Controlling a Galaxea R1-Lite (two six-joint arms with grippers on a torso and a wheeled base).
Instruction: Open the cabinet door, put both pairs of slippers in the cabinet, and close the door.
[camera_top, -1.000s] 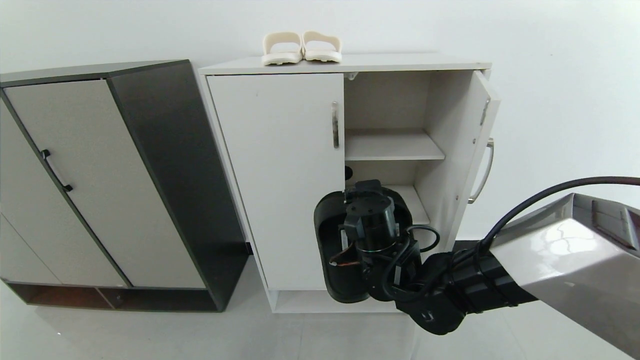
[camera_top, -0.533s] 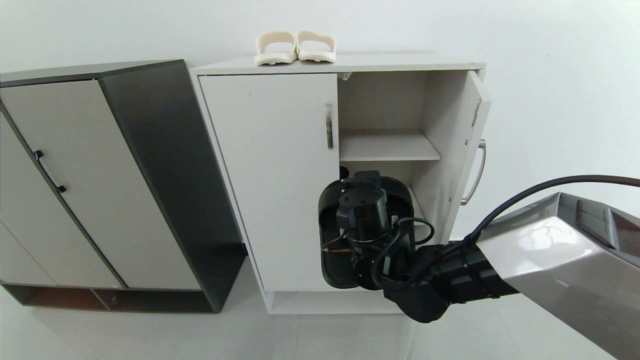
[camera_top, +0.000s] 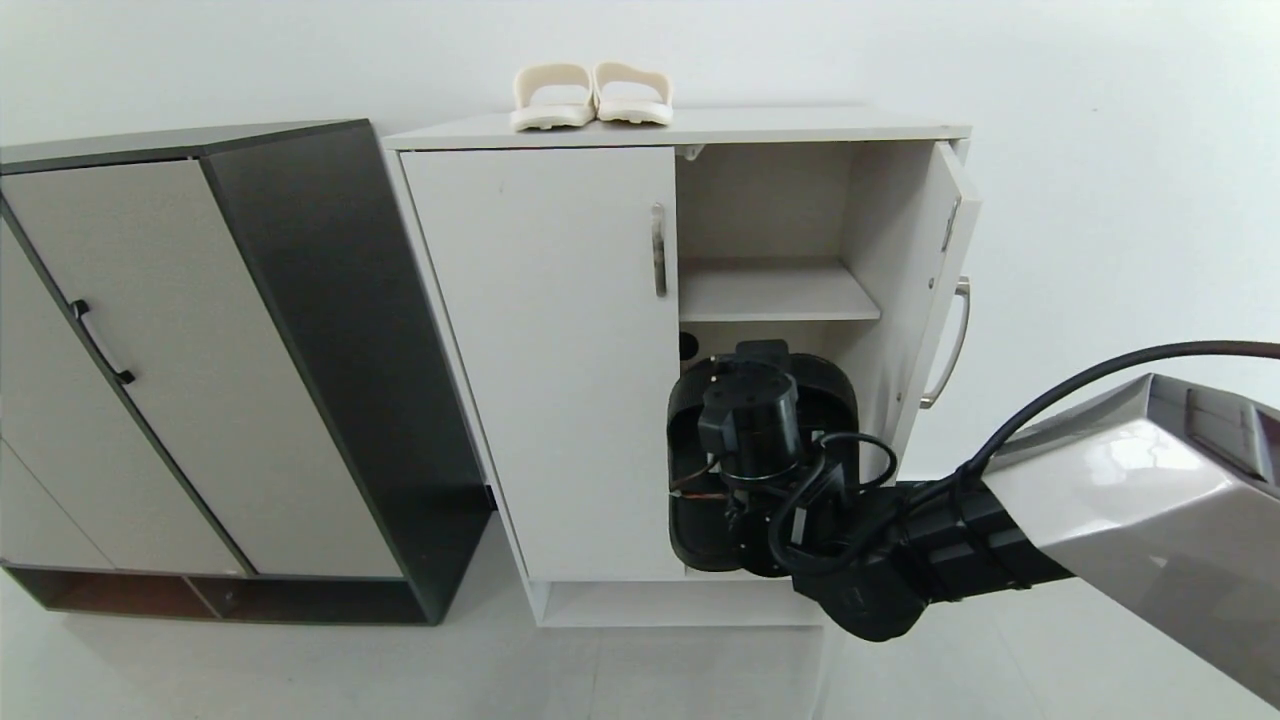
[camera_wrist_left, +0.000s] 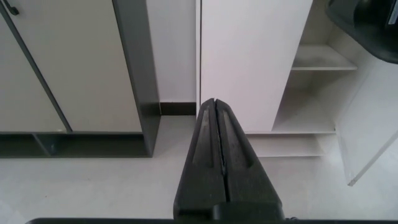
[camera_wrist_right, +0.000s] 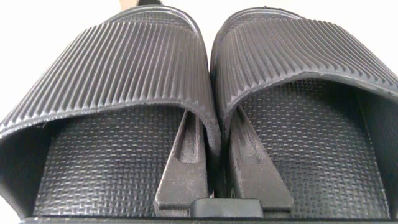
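1. Head view: slippers of two colours show here.
   - The cream slippers (camera_top: 592, 95) sit side by side on top of the white cabinet (camera_top: 780, 125).
   - The cabinet's left door (camera_top: 540, 350) is closed, and its right door (camera_top: 925, 250) is swung wide open.
   - The black slippers (camera_top: 685, 520) hang at the end of the right arm (camera_top: 1000, 550). They are in front of the open half, below the upper shelf (camera_top: 775, 290).
   - They are not inside the opening but just before it.
   - A dark grey cabinet (camera_top: 300, 350) stands just beside the white one, on its left.

2. Left wrist view: the left gripper (camera_wrist_left: 214, 107) hangs above the pale floor (camera_wrist_left: 124, 186) with its two fingers pressed flat together and nothing between them. It faces the gap between the two cabinets, well apart from the slippers.

3. Right wrist view: the right gripper (camera_wrist_right: 214, 158) is clamped on the black pair.
   - One finger (camera_wrist_right: 183, 162) lies inside each slipper, under its ribbed strap.
   - Together the fingers pinch the slippers' touching inner walls.
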